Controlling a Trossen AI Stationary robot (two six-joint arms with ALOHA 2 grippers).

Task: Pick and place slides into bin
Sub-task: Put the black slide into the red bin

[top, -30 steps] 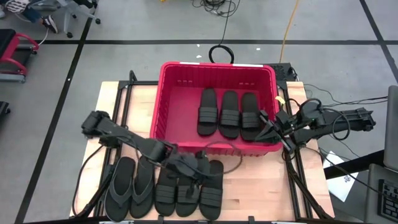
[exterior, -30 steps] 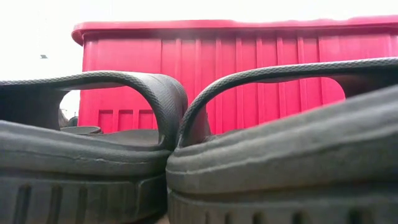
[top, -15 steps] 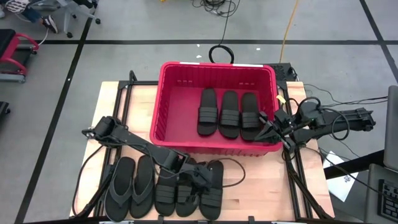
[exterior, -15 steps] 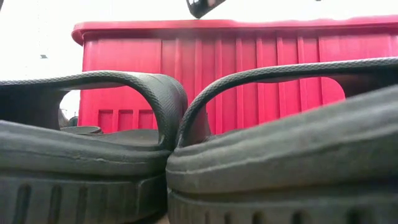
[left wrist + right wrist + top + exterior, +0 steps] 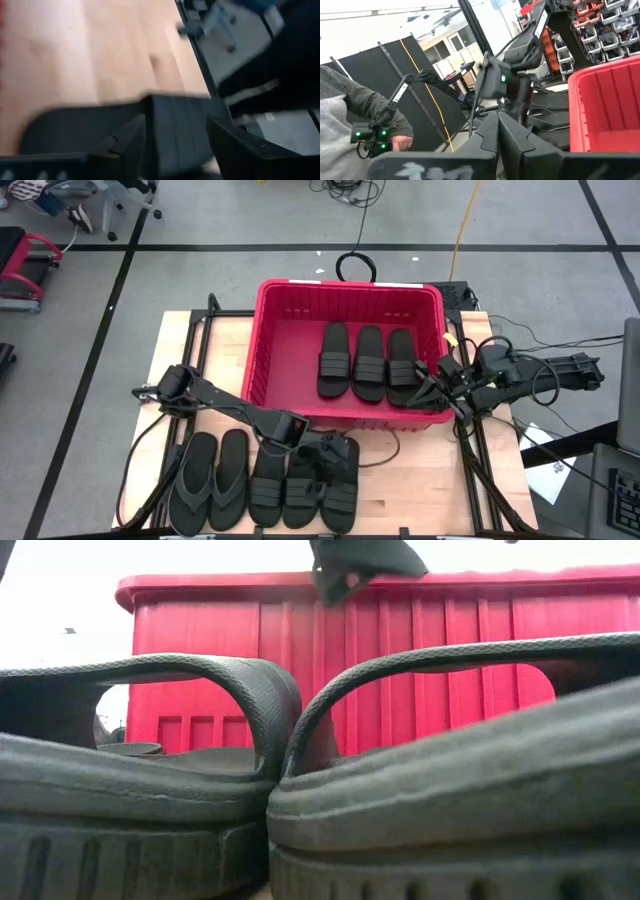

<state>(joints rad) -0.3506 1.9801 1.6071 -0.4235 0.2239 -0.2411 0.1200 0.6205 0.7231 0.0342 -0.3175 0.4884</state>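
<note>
Left gripper [image 5: 322,452] lower than before, fingers spread over rightmost black ribbed rubber slide [image 5: 341,473] on worktop, right gripper [image 5: 428,388] unmoved beside red plastic bin [image 5: 345,288], fingers together.

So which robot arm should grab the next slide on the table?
Probably the left. The left gripper hangs open right over the rightmost slide of the three on the table. The right gripper is shut and waits beside the red bin, far from those slides.
</note>
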